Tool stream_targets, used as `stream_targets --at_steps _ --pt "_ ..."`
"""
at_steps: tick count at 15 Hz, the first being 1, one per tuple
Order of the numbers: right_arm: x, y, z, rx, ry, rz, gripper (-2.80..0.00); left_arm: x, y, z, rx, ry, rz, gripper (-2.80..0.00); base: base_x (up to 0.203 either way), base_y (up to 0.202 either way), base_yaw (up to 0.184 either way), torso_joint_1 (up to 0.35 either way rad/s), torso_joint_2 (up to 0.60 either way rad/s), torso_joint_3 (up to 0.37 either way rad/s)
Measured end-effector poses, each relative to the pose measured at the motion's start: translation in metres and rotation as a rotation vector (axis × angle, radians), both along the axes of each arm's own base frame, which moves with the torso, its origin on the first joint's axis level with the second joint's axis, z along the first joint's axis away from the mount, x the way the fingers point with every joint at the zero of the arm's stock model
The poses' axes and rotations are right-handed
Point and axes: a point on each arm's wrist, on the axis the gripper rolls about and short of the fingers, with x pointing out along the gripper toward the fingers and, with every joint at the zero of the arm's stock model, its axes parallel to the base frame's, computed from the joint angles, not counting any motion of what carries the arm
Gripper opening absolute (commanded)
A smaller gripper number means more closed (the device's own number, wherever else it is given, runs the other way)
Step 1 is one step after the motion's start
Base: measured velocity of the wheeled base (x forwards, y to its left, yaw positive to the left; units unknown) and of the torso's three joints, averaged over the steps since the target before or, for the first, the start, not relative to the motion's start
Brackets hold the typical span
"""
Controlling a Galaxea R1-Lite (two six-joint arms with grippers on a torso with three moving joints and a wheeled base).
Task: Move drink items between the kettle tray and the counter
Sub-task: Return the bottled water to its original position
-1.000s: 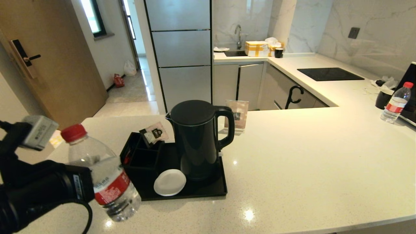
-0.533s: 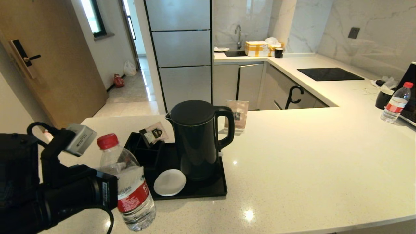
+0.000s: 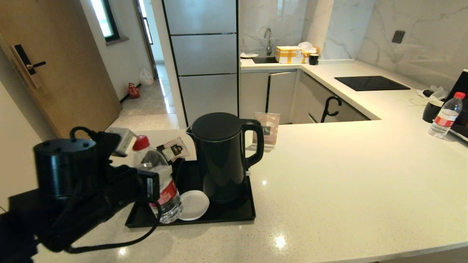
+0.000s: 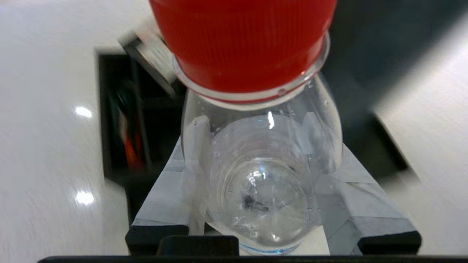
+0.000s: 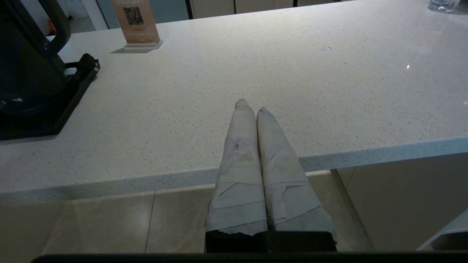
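Water bottle (image 3: 161,184): clear, red cap, red-white label, partly filled, tilted slightly. Held by left gripper (image 4: 268,204), fingers (image 4: 172,197) clamped on either side of its body. It hangs over the near-left part of the tray (image 3: 226,217), just beside the white coaster (image 3: 193,204); whether its base touches the tray cannot be told.

Step in hand, as judged: placing the bottle onto the tray. Next move calls for lowering it upright onto the tray, then releasing.

Tray contents: black kettle (image 3: 221,157) upright on its base; compartment box (image 3: 177,170) at the back-left holding sachets (image 3: 174,149).

Tabletop (image 3: 347,175) carries the tray. Right gripper (image 5: 251,107): fingers pressed together, empty, parked by the tabletop's near edge.
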Motion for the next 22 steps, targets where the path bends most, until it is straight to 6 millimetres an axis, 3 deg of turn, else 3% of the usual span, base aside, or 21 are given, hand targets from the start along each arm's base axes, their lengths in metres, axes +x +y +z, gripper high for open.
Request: stream_targets --at_steps 2,6,11,22 --pt "0.0 0.0 0.0 0.0 0.0 0.0 -2.8 0.025 -0.01 -0.006 0.021 -0.056 0.074 -2.8 0.0 0.0 0.0 0.0 0.0 0.0" --pt "0.0 0.0 0.0 0.0 0.0 0.001 -2.8 0.039 -0.021 -0.028 0.053 -0.011 0.073 -2.8 0.0 0.0 0.0 0.0 0.0 0.0" --pt "0.0 0.0 0.0 0.0 0.0 0.0 -2.8 0.04 -0.033 -0.035 0.061 -0.002 0.038 -2.8 0.0 0.0 0.0 0.0 0.0 0.0" --pt "0.0 0.0 0.0 0.0 0.0 0.0 -2.8 0.043 -0.037 -0.037 0.063 -0.01 0.049 -2.8 0.0 0.0 0.0 0.0 0.0 0.0"
